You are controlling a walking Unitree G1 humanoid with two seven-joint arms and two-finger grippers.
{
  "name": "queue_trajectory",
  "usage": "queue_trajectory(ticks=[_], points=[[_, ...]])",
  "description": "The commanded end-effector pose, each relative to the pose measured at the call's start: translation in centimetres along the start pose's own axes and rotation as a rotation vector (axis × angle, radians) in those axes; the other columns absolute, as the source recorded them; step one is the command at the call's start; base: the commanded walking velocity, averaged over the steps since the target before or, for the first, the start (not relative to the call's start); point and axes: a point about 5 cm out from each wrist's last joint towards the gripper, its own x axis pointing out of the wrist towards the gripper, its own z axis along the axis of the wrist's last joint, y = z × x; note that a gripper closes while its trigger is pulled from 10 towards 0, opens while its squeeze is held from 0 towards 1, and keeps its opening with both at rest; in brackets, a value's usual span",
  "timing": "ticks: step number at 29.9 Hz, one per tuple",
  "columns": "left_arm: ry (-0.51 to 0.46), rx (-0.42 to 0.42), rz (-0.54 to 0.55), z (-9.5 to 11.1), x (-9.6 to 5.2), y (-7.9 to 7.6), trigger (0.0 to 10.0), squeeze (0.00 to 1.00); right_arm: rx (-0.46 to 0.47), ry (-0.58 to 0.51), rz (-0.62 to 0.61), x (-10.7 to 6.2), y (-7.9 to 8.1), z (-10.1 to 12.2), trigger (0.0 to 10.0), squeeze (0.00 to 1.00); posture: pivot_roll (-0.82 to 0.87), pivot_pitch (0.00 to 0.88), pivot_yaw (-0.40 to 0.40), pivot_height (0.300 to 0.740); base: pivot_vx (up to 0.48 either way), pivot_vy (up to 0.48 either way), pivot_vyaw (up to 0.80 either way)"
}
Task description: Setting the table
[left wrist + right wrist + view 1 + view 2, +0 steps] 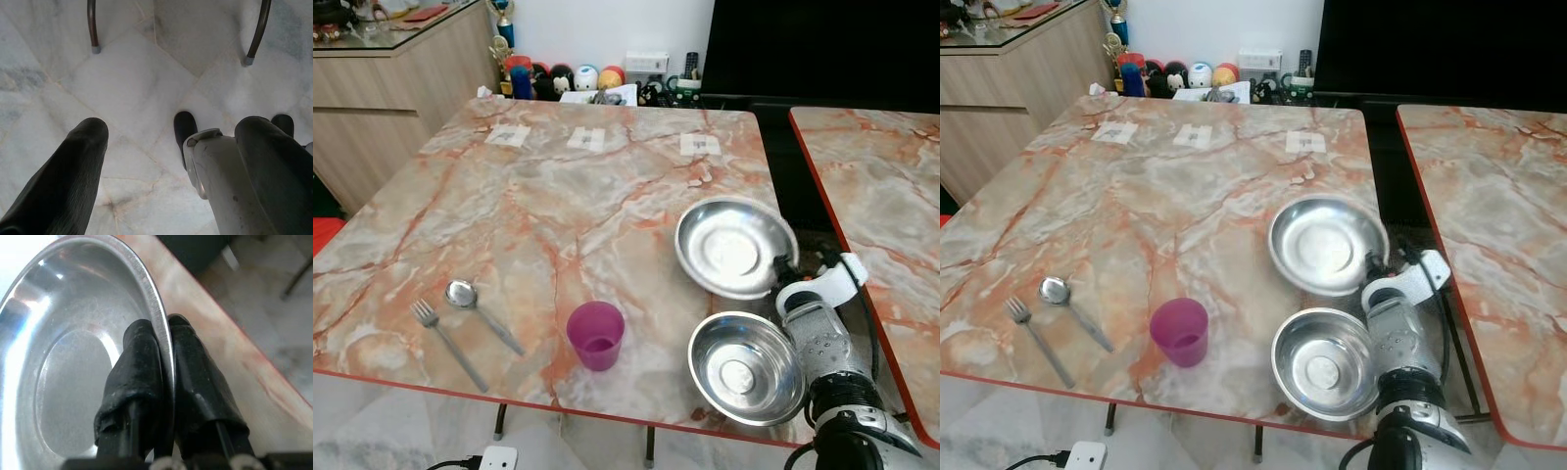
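While the right gripper [164, 340] pinches its rim, the shiny steel plate [732, 245] seems shallow.

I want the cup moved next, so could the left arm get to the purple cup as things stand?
Probably not straight away. The left end effector hangs low, open, pointing at the floor, below the table. The purple cup stands unobstructed near the front edge, so raising the arm should reach it.
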Motion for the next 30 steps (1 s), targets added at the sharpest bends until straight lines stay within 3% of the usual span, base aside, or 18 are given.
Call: queue_trajectory(ticks=[1, 4, 9, 12, 13, 14, 15, 22, 27, 30], points=[[0.04, 0.02, 0.007, -1.0, -0.2, 0.1, 10.0, 0.0, 0.073, -0.087, 0.036, -0.2, 0.3, 0.9, 0.0, 0.0, 0.06, 0.092, 0.009, 0.74, 0.0, 0.0, 0.0], [0.039, 0.027, 0.016, -1.1, -0.2, 0.2, 10.0, 0.0, 0.149, -0.134, 0.041, -0.6, 0.1, 1.0, 0.0, 0.0, 0.06, 0.092, 0.008, 0.74, 0.0, 0.0, 0.0], [0.037, 0.037, 0.039, -1.2, -0.4, 0.6, 10.0, 0.0, 0.181, -0.197, 0.06, -1.3, 0.1, 1.0, 0.0, 0.0, 0.06, 0.092, 0.006, 0.74, 0.0, 0.0, 0.0], [0.026, 0.037, 0.056, -1.4, -0.5, 1.0, 10.0, 0.0, 0.09, -0.274, 0.073, -2.8, 0.3, 1.8, 0.4, 0.0, 0.05, 0.089, -0.002, 0.74, 0.0, 0.0, 0.0], [0.022, 0.031, 0.067, -1.5, -0.6, 1.2, 10.0, 0.0, 0.058, -0.318, 0.093, -3.6, 0.4, 2.6, 8.0, 0.0, 0.05, 0.088, -0.004, 0.74, 0.0, 0.0, 0.0], [0.022, 0.03, 0.07, -1.5, -0.6, 1.2, 10.0, 0.0, 0.052, -0.331, 0.099, -3.8, 0.4, 2.9, 8.0, 0.0, 0.05, 0.088, -0.004, 0.74, 0.0, 0.0, 0.0], [0.021, 0.028, 0.074, -1.6, -0.6, 1.3, 10.0, 0.0, 0.044, -0.353, 0.111, -4.2, 0.4, 3.5, 10.0, 0.0, 0.05, 0.088, -0.004, 0.74, 0.0, 0.0, 0.0], [0.027, 0.026, 0.091, -2.1, -0.9, 1.6, 10.0, 0.0, -0.029, -0.405, 0.188, -5.7, 1.1, 6.3, 10.0, 0.0, 0.02, 0.085, -0.009, 0.74, 0.0, 0.0, 0.0], [0.026, 0.022, 0.098, -2.4, -1.0, 1.6, 10.0, 0.0, -0.029, -0.376, 0.251, -5.9, 2.8, 6.0, 10.0, 0.0, 0.02, 0.079, -0.019, 0.74, 0.0, 0.0, 0.0], [0.023, 0.016, 0.102, -2.6, -1.0, 1.6, 10.0, 0.0, -0.031, -0.347, 0.245, -6.3, 2.9, 5.2, 10.0, 0.0, 0.02, 0.079, -0.019, 0.74, 0.0, 0.0, 0.0]])
